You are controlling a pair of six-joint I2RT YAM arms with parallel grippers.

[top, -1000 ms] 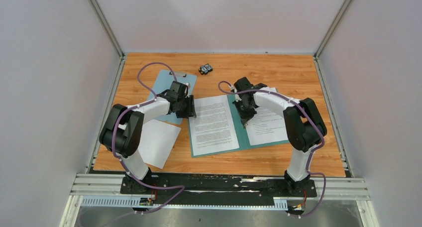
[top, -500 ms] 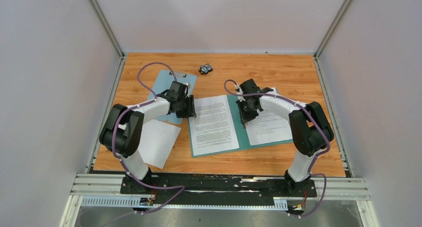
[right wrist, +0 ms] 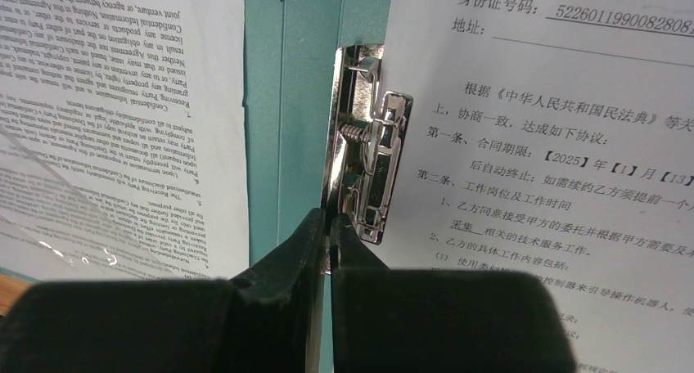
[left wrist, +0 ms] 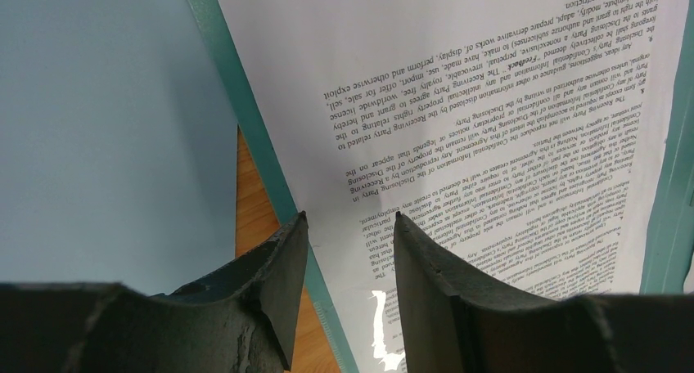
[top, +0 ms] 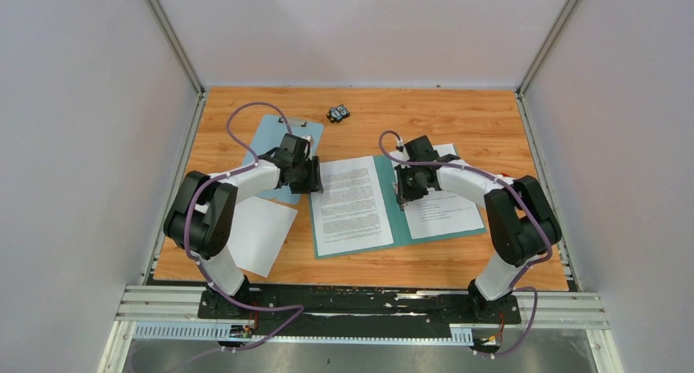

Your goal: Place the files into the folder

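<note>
Turned in place since 1 s ago: right gripper [right wrist: 330,226], still over the spine of the folder [top: 393,217], fingers pressed together at the lower end of the shiny metal spring clip [right wrist: 372,168]. Unmoved: left gripper [left wrist: 348,226], fingers apart above the folder's left edge. Thin printed sheets [top: 352,205] lie flat on both matte teal covers.

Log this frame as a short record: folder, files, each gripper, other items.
folder: teal, open flat on the table
files inside: printed sheet on the left cover; Chinese-text sheet on the right cover, beside the metal clip
file outside: loose sheet near the left arm's base
left gripper: open, straddling the folder's left edge
right gripper: shut, tips at the metal clip's near end
other: pale blue clipboard; small black object
</note>
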